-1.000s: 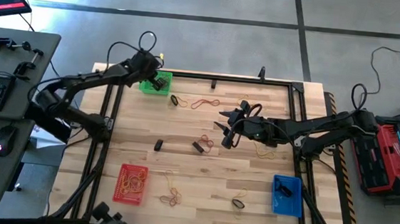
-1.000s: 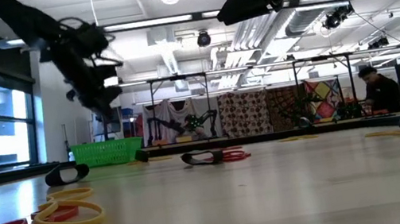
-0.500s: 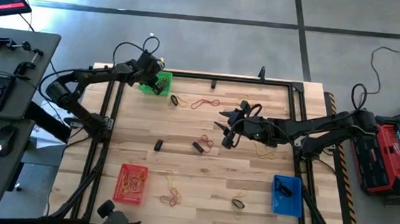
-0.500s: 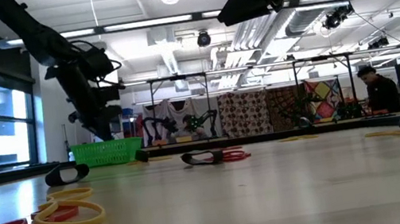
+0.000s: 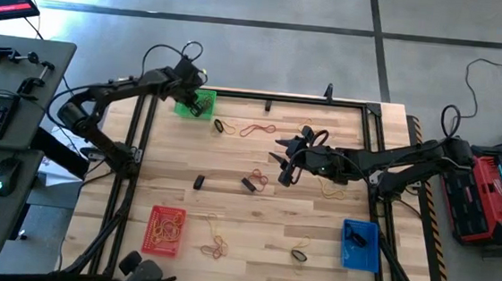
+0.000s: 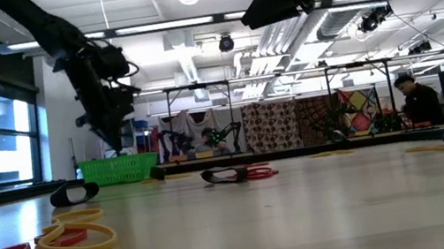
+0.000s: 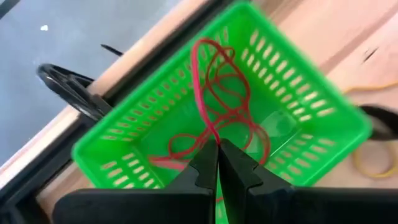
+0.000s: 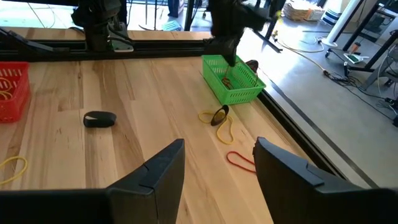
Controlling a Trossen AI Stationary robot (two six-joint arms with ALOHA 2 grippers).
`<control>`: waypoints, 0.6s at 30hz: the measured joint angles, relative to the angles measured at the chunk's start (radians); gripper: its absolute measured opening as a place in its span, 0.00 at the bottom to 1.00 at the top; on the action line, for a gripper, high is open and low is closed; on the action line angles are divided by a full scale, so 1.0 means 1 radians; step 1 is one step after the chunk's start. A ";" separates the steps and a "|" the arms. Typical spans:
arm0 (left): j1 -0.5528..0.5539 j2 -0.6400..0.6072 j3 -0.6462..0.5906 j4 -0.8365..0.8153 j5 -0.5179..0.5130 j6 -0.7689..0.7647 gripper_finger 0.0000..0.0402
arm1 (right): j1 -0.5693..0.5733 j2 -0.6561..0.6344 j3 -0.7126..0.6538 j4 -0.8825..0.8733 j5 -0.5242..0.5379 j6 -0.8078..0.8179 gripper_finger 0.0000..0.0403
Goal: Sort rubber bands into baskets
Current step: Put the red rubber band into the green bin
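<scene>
My left gripper (image 7: 216, 152) hangs over the green basket (image 5: 196, 103) at the table's far left corner, shut on a red rubber band (image 7: 214, 93) that trails into the basket. The basket also shows in the low view (image 6: 120, 169). My right gripper (image 5: 283, 167) is open and empty above the middle of the table; its fingers stand apart in the right wrist view (image 8: 214, 165). Loose bands lie on the wood: red ones (image 5: 256, 128), a black one (image 5: 252, 184), yellowish ones (image 5: 216, 243). My left gripper pinches a strand of the red rubber band (image 7: 210, 138) between its two fingertips. The fingers come from above, pointing down into the green basket. The band's loops spread out below the fingers over the basket's floor (image 7: 186, 152).
The red basket (image 5: 165, 230) with yellowish bands stands near the front left, the blue basket (image 5: 359, 244) at the front right. A black band (image 5: 199, 182) lies left of centre, another (image 5: 300, 253) near the front. A black frame (image 5: 272, 97) runs around the table top.
My left gripper has gone down toward the green basket, staying over it, while the arm behind it has swung toward the table's far edge. My right arm has kept still.
</scene>
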 joint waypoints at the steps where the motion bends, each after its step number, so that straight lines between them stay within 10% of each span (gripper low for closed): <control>1: 0.002 0.001 0.025 -0.026 0.004 -0.009 0.00 | 0.000 0.000 0.000 0.000 0.000 0.000 0.45; 18: 0.032 0.320 0.314 -0.354 0.076 -0.002 0.00 | 0.000 0.000 -0.004 0.001 0.000 0.000 0.45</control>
